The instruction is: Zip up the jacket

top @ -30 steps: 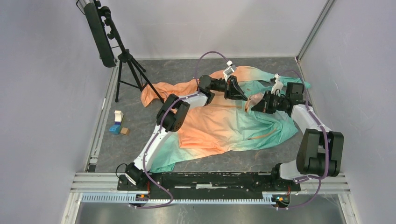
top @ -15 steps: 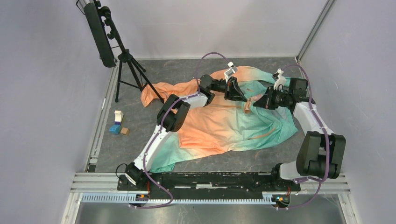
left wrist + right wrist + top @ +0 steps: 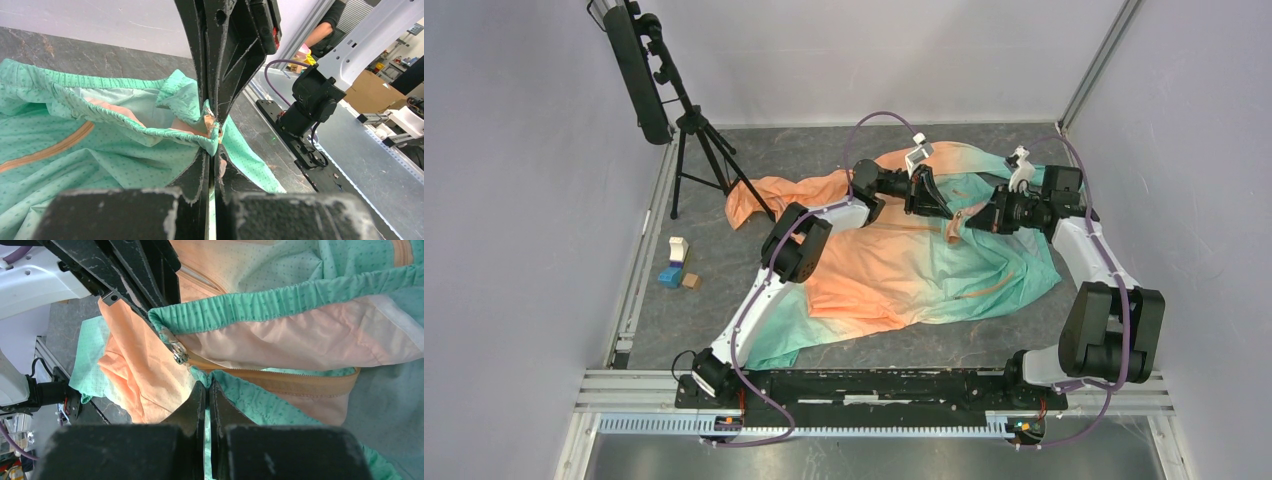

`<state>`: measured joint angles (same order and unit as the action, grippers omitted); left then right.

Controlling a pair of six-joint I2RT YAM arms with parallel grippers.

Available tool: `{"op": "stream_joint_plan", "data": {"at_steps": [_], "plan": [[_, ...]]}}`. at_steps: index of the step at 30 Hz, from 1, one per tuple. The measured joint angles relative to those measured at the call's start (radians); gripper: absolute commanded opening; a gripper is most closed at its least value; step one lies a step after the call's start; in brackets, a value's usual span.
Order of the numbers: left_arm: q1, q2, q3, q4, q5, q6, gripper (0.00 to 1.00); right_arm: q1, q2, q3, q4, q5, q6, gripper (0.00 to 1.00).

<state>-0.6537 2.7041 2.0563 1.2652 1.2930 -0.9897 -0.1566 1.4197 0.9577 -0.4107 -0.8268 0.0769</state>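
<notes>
The jacket [image 3: 894, 270], orange fading to mint green, lies spread on the dark table. My left gripper [image 3: 943, 207] is shut on its mint elastic hem, as the left wrist view [image 3: 214, 142] shows. My right gripper [image 3: 965, 222] is shut on the mint fabric right beside it, just below the front zipper's lower end [image 3: 207, 384]. A metal zipper slider [image 3: 178, 352] hangs at the hem corner, between the two grippers. The toothed zipper tape [image 3: 300, 382] runs off to the right. The hem is lifted off the table between the grippers.
A black tripod [image 3: 699, 150] with a light bar stands at the back left. Small blocks [image 3: 676, 268] lie at the left edge. Grey walls close in the back and both sides. A metal rail [image 3: 864, 385] runs along the near edge.
My right arm has risen a little, pulling the hem with it. The left arm has hardly moved.
</notes>
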Motion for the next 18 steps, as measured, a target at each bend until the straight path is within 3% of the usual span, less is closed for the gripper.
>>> {"op": "stream_joint_plan", "data": {"at_steps": [18], "plan": [[0.000, 0.005, 0.006, -0.019, 0.021, 0.000, 0.02, 0.006, 0.000, 0.001, -0.002, -0.002, -0.003, 0.00]]}}
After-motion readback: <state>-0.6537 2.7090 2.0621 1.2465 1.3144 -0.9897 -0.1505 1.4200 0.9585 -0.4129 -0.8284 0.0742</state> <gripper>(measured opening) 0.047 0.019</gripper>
